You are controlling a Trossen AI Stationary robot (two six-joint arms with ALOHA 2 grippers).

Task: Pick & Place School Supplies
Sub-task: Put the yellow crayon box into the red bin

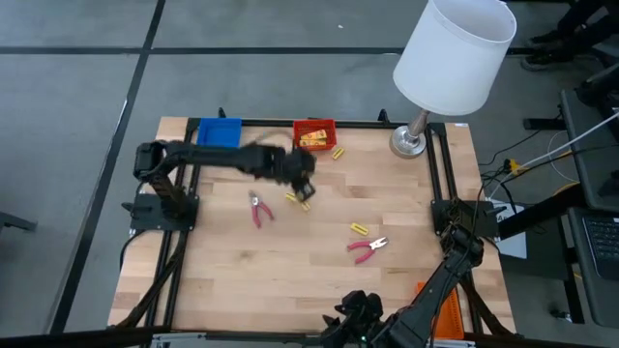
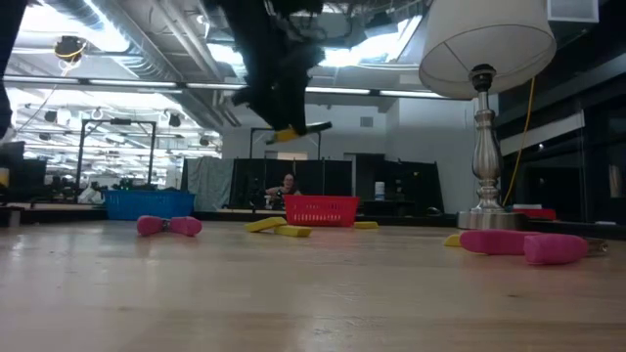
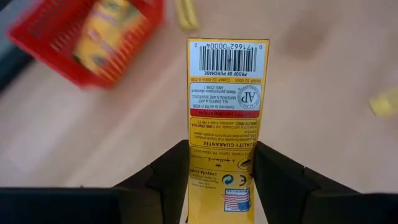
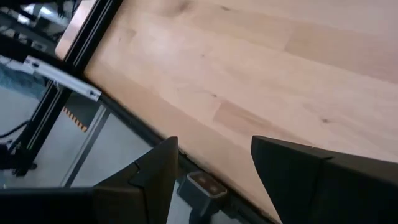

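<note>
My left gripper point(image 3: 221, 149) is shut on a yellow oblong packet point(image 3: 228, 93) with a barcode, in the air beside the red tray point(image 1: 314, 133); that tray holds more yellow packets. In the low view the left gripper point(image 2: 282, 103) carries the packet point(image 2: 293, 132) well above the table. Other yellow pieces point(image 1: 298, 200), point(image 1: 359, 229), point(image 1: 338, 153) lie flat on the wood. Two pink-handled pliers point(image 1: 258, 210), point(image 1: 368, 247) also lie flat. My right gripper point(image 4: 214, 162) is open and empty over the table's near edge point(image 1: 353, 314). My left gripper pinches the packet between its two fingers point(image 3: 168, 177) at the end away from the barcode point(image 3: 219, 171), one finger on each long edge. The packet runs on forward along the fingers. In the low view it is lifted clear of the table and lies about level.
A blue tray point(image 1: 220, 132) sits at the far edge, left of the red one. An orange tray point(image 1: 440, 309) is at the near right corner. A white-shaded lamp point(image 1: 455, 53) stands with its base point(image 1: 411, 143) at the far right. Bare wood point(image 1: 290, 271) spans the near middle.
</note>
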